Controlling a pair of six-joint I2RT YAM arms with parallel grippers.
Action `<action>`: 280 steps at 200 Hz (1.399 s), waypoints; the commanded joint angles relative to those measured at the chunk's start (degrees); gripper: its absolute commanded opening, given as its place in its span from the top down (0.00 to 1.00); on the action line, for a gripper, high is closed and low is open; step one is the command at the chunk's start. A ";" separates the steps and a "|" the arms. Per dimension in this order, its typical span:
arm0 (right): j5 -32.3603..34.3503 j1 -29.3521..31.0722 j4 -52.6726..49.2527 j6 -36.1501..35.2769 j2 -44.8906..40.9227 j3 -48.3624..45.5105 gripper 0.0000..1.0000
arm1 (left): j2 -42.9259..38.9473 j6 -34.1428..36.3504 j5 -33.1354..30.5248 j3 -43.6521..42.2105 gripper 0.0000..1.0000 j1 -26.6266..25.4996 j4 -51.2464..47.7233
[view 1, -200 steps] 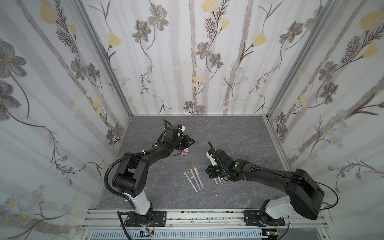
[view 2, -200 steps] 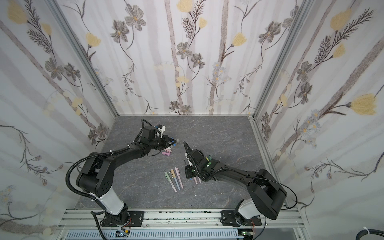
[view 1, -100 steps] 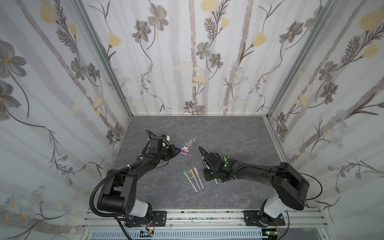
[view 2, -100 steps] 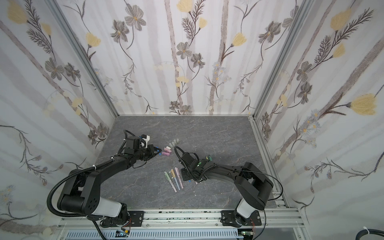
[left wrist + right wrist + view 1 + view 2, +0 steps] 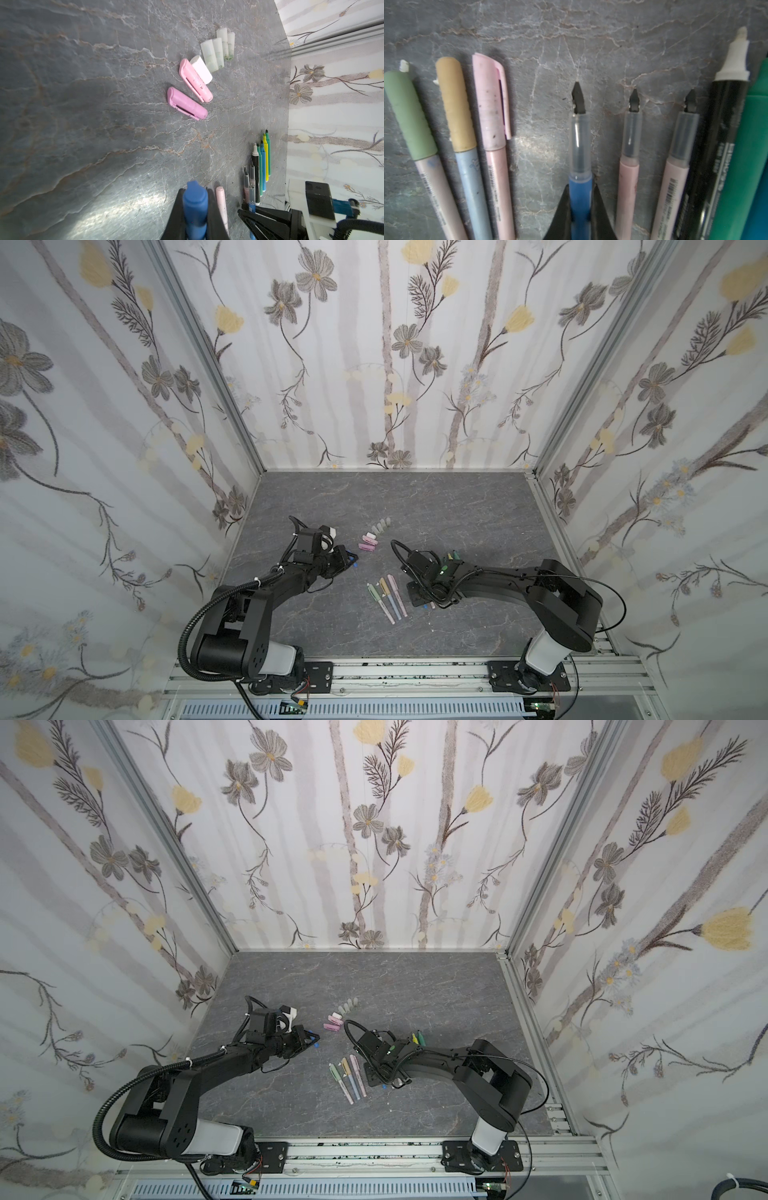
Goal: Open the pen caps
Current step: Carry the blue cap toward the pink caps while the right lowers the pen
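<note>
My left gripper (image 5: pixel 195 209) is shut on a blue pen cap (image 5: pixel 195 200), held a little short of the loose caps, as both top views show (image 5: pixel 352 562) (image 5: pixel 313 1041). My right gripper (image 5: pixel 580 207) is shut on an uncapped blue pen (image 5: pixel 580 182) with a black nib, low over the table (image 5: pixel 419 600). Loose on the table lie two pink caps (image 5: pixel 187 104), a pale cap (image 5: pixel 202 69) and several translucent caps (image 5: pixel 217 52). Three capped pens (image 5: pixel 454 104) (image 5: pixel 386 597) lie beside the blue pen, with green, peach and pink caps.
On the blue pen's other side lie two uncapped pink pens (image 5: pixel 630 149), then a black marker (image 5: pixel 720 124) and a teal one (image 5: pixel 749 145). The thicker markers' tips (image 5: pixel 451 556) show behind the right wrist. Patterned walls close in the grey table (image 5: pixel 415 497) on three sides.
The left gripper has drawn back from the loose caps toward the front left, still holding the blue cap. The right gripper has come down with the blue pen beside the uncapped pens.
</note>
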 commanded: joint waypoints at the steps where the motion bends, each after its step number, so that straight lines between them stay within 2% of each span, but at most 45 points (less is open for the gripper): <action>1: 2.25 0.22 -1.26 1.00 0.28 0.54 0.86 | 0.70 -2.68 1.10 -1.20 1.00 0.07 4.65; 69: 3.86 0.44 -2.28 1.03 0.16 0.76 0.78 | 2.56 -6.23 -0.30 -2.41 1.00 -0.24 7.36; 194: 10.93 0.53 -7.82 -0.21 -0.18 2.47 0.78 | 9.33 -9.00 -0.37 0.90 1.00 -3.20 11.52; 280: 12.28 -1.80 -7.43 -1.88 -7.94 2.47 0.78 | 14.60 -13.49 -0.82 0.90 1.00 -3.88 17.99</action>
